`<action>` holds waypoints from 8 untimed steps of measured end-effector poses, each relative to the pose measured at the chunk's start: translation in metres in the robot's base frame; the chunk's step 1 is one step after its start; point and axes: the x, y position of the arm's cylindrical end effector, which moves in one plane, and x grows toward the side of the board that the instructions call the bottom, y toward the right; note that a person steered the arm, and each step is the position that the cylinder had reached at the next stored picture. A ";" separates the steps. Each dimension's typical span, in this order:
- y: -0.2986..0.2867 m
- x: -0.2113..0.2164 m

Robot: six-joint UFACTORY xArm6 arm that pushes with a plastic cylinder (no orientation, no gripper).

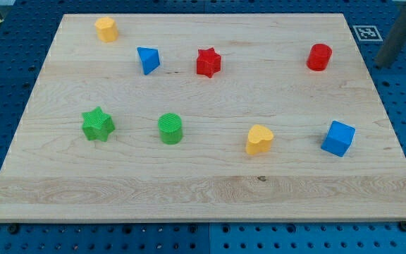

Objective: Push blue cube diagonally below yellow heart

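The blue cube [338, 137] sits on the wooden board [203, 183] near the view's right edge. The yellow heart [259, 139] lies to its left at about the same height, a gap between them. My rod comes in at the view's top right corner, off the board; my tip [384, 63] is above and to the right of the blue cube, well apart from it.
A red cylinder [319, 57] stands at the upper right, a red star [208, 62] at top middle, a blue triangular block [148, 60] and a yellow block [106, 29] at upper left. A green star [98, 124] and green cylinder [170, 128] sit at left middle.
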 end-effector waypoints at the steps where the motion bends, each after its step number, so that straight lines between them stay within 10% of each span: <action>1: 0.000 0.027; 8: -0.094 0.137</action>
